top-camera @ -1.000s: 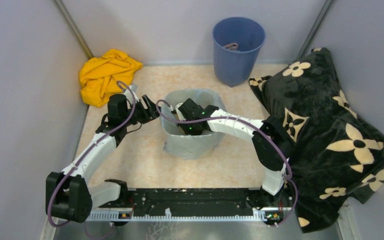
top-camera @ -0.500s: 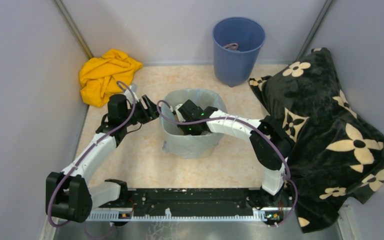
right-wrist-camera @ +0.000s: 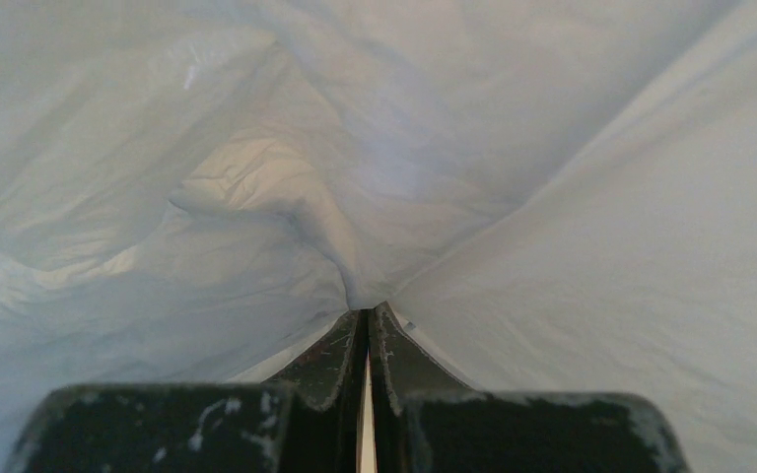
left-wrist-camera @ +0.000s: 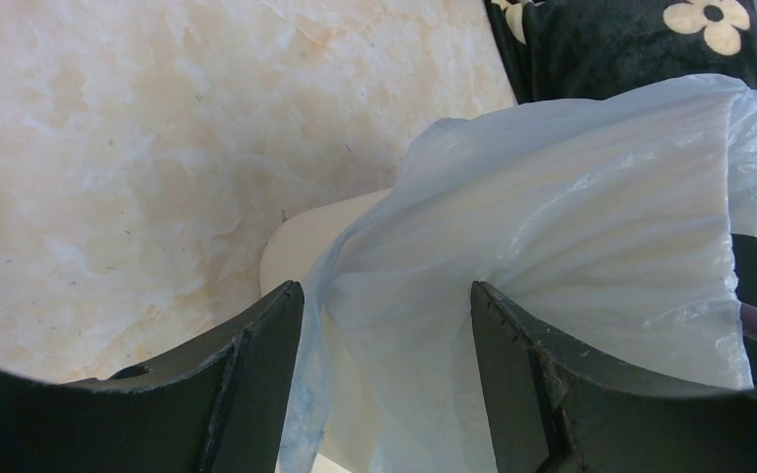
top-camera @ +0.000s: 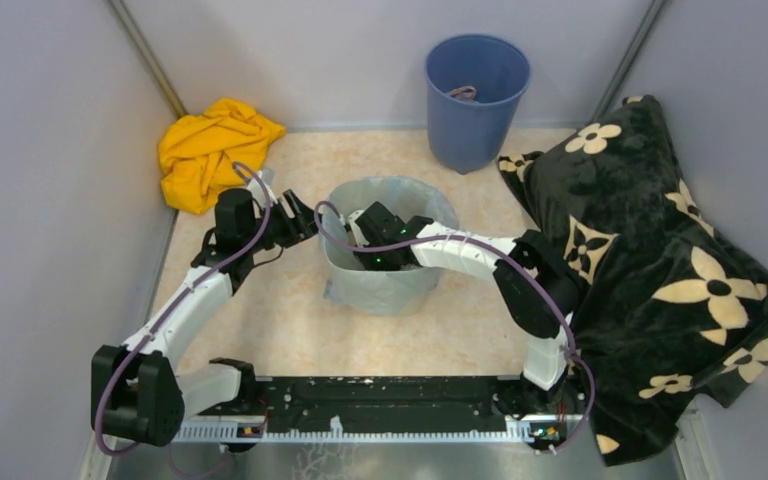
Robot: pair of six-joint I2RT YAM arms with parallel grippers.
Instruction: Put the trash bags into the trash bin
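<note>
1. Over the cream trash bin (left-wrist-camera: pixel 296 246) the pale-blue trash bag (top-camera: pixel 385 290) lies draped, its middle sagging inside.
2. At the bin's left rim the left gripper (left-wrist-camera: pixel 386 296) is spread wide. Bag film sits between its fingers, so it is nearer the loose edge.
3. Deep inside the bag the right gripper (right-wrist-camera: pixel 367 313) is pressed together. Only its own camera shows that.

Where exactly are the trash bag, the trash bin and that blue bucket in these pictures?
trash bag (left-wrist-camera: pixel 572 227), left wrist view, its draped middle.
trash bin (left-wrist-camera: pixel 306 236), left wrist view, bare cream lower wall.
blue bucket (top-camera: pixel 475 130), top view, front outer wall.
</note>
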